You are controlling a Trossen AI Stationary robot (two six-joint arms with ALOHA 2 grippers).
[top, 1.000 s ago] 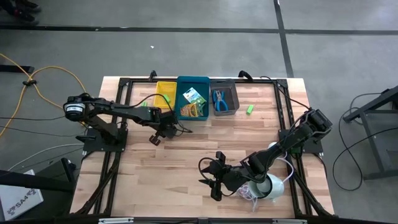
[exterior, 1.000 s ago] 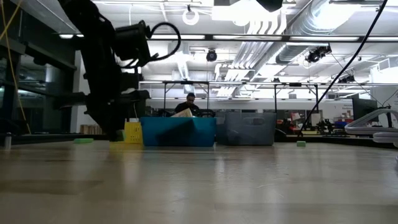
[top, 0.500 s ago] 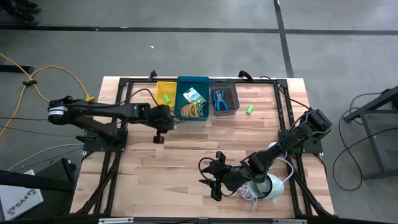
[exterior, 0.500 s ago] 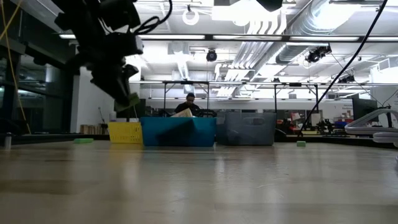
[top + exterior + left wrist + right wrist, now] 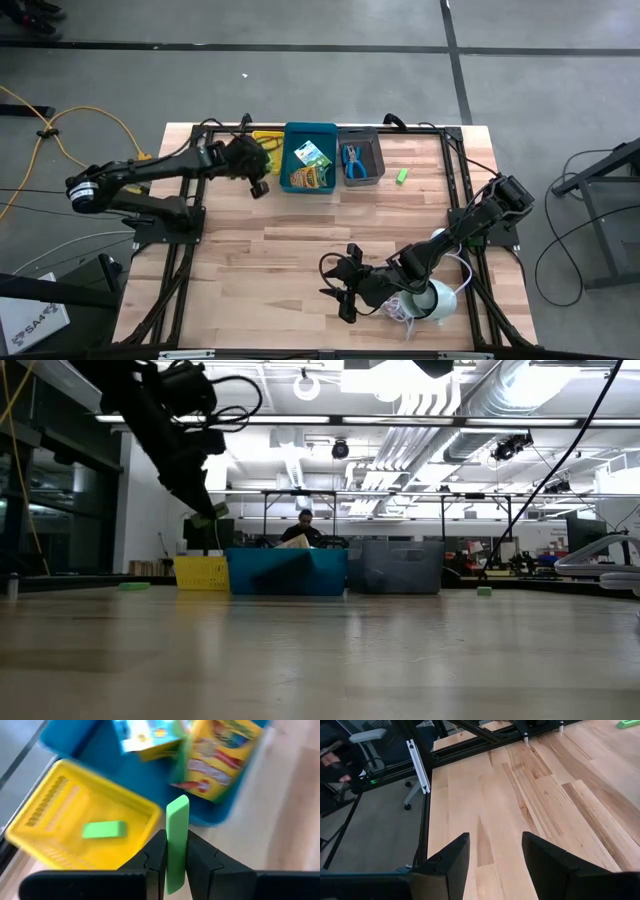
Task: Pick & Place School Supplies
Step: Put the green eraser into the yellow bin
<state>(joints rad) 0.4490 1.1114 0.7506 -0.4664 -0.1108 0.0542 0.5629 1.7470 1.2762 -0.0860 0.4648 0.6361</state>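
left gripper (image 5: 176, 862) now up over yellow bin (image 5: 55, 810), clamped on green piece (image 5: 177, 845); drop looks next. right gripper (image 5: 492, 855) apart, idle.

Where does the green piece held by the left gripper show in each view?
High view: hidden under the left gripper beside the yellow bin.
Low view: green piece above the yellow bin, upper left.
Left wrist view: green piece upright between the fingers, centre.
Right wrist view: not in it.
Shared landmark: the yellow bin.
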